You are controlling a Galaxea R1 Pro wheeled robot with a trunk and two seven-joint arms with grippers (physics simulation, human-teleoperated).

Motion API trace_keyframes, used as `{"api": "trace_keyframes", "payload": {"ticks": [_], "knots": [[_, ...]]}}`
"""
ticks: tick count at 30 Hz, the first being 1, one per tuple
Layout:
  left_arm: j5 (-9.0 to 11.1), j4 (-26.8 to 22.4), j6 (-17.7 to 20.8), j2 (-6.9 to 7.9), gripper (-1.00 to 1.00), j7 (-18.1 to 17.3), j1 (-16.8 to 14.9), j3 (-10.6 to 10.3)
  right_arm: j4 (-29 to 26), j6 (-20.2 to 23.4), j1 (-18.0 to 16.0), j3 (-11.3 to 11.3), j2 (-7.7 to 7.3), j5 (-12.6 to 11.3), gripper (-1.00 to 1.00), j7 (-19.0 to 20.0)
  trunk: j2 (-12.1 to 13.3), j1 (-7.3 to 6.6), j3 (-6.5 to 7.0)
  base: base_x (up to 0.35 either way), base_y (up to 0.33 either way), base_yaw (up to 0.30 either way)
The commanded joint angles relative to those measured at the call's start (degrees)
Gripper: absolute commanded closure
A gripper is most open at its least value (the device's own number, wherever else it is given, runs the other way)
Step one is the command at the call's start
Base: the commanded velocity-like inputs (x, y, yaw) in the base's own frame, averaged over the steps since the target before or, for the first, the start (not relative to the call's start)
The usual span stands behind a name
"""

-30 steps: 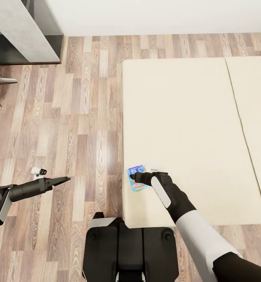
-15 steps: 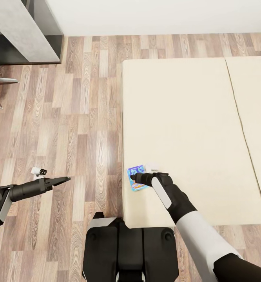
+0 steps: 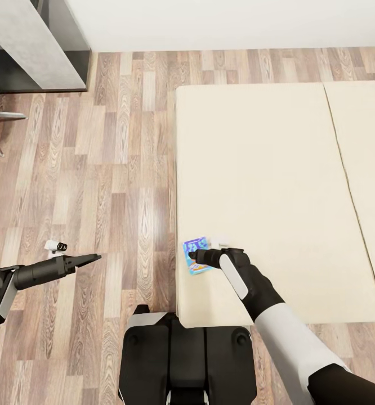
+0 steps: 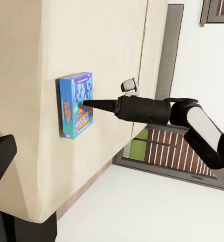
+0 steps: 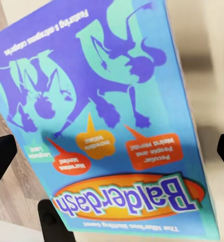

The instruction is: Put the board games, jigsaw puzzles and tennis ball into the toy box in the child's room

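A blue board game [image 3: 196, 257] with cartoon print lies flat near the front left corner of the beige bed [image 3: 266, 169]. My right gripper [image 3: 193, 256] hovers right over it, open. In the right wrist view the board game [image 5: 107, 116] is close up, with one black fingertip [image 5: 1, 159] at each side of it. The left wrist view shows the same board game [image 4: 76, 105] from the side, with the right gripper [image 4: 86, 103] pointing at its face. My left gripper [image 3: 93, 258] hangs open over the wood floor, left of the bed, holding nothing.
The grey table [image 3: 35, 50] stands at the far left corner, with chair legs [image 3: 1, 115] beside it. Wood-plank floor [image 3: 114, 169] runs between the table and the bed. My base [image 3: 187, 360] sits against the bed's front edge.
My right gripper has crept slightly back toward me over the blue board game. The left arm and the game have not moved.
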Motion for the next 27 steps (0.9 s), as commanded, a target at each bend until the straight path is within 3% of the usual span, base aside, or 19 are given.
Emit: {"api": "trace_keyframes", "payload": {"ticks": [1, 27], "knots": [[0.0, 0.0, 0.6, 0.01, -1.00, -0.2, 0.0, 0.0, -0.1, 0.1, 0.0, 0.1, -0.05, -0.7, -1.00, -0.5, -0.1, 0.03, -0.06, 0.000, 0.000, 0.000], [0.0, 0.0, 0.6, 0.08, -1.00, -0.2, 0.0, 0.0, -0.1, 0.2, -0.1, 0.2, -0.02, -1.0, -1.00, -0.2, -0.1, 0.03, -0.06, 0.000, 0.000, 0.000]]}}
